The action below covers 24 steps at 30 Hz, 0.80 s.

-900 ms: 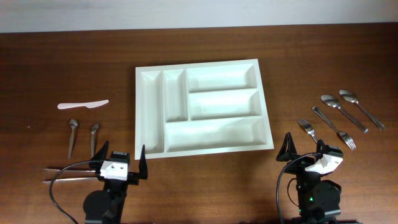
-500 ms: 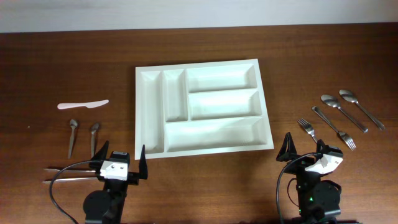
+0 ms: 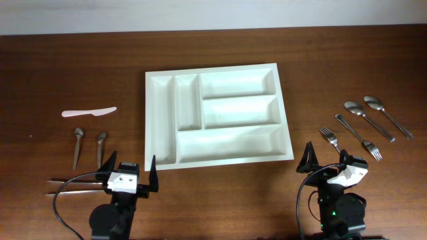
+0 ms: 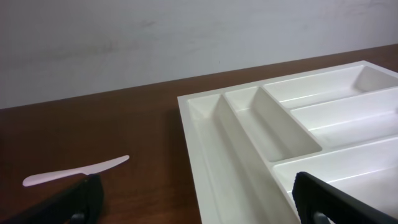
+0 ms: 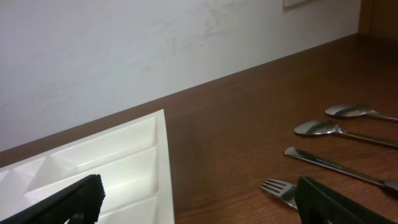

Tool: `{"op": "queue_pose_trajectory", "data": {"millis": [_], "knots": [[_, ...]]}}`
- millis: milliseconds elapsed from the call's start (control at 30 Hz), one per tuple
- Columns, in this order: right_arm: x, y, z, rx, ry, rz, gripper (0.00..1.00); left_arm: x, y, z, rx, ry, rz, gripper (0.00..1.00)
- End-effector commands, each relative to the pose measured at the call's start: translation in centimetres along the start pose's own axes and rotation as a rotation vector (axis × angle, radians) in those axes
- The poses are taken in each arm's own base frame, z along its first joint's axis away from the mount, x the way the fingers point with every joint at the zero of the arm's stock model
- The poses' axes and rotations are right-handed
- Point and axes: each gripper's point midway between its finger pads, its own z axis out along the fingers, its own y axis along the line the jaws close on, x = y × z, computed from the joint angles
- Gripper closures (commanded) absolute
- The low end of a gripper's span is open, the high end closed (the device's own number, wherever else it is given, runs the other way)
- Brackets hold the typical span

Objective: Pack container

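The white five-compartment cutlery tray [image 3: 280, 110] lies in the middle of the brown table, with nothing in it. It also shows in the left wrist view [image 4: 205, 143] and the right wrist view [image 5: 163, 162]. My left gripper [image 3: 129, 172] is open and empty near the table's front edge, left of the tray's near corner. My right gripper [image 3: 327, 159] is open and empty at the front right. Two forks [image 3: 329, 137] [image 3: 357, 136] and two spoons [image 3: 360, 115] [image 3: 385, 117] lie to the right. Two small spoons [image 3: 79, 145] [image 3: 101, 145] and a white plastic knife [image 3: 89, 112] lie to the left.
Long metal utensils [image 3: 70, 184] lie at the front left beside my left arm. A pale wall stands beyond the table's far edge. The plastic knife also shows in the left wrist view [image 4: 74, 172], and the fork [image 5: 280, 188] and spoons [image 5: 326, 128] in the right wrist view.
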Motion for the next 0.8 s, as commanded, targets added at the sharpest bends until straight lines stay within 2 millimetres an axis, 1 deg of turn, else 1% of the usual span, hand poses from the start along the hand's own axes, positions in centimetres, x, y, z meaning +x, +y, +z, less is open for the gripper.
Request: {"op": "queue_pose_trajectory", "data": {"millis": [0,567,633,667,767], "knots": [[0.2,-0.2,0.0,0.005,-0.006,-0.003,0.01,0.3,-0.1,0.1,0.005,0.001,0.015,0.01],[0.2,0.0,0.0,-0.001,-0.004,-0.002,0.01,0.3,-0.1,0.1,0.005,0.001,0.015,0.01],[-0.4,0.2,0.0,-0.009,-0.023,0.003,0.01,0.3,-0.1,0.1,0.005,0.001,0.015,0.01],[-1.2,0.4,-0.2,-0.014,-0.04,0.006,0.01,0.3,-0.1,0.1,0.005,0.001,0.015,0.01],[-4.2,0.8,-1.2,-0.007,-0.08,-0.086,0.01,0.3,-0.1,0.1,0.005,0.001,0.015,0.01]]}}
